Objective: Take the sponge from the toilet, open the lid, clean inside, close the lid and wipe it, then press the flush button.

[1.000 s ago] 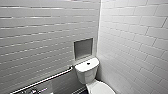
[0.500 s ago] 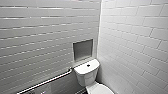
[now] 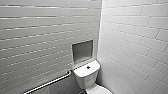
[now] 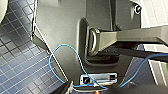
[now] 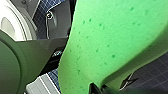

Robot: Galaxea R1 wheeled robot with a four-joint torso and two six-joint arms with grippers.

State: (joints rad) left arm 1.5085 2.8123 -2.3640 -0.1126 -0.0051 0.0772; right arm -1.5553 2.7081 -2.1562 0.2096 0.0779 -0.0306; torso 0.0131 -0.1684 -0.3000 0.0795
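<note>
The white toilet (image 3: 86, 75) stands in the corner in the head view, low and right of centre. Its small dark flush button (image 3: 88, 67) sits in the middle of the tank top. The picture's lower edge cuts off the lid (image 3: 100, 90), which looks down. The bright green sponge (image 5: 110, 42) looms large in the right wrist view, pinched at its edge by my right gripper (image 5: 100, 87), which is shut on it. My left gripper is open and holds nothing.
A metal grab rail (image 3: 50, 82) runs along the left wall beside the tank. A recessed niche (image 3: 82, 51) sits above the tank. White tiled walls meet in the corner. Dark blue floor tiles (image 4: 17, 62) and a blue cable (image 4: 65, 50) lie below my left arm.
The head view has shifted very slightly. Both my grippers have moved a short way at the same height.
</note>
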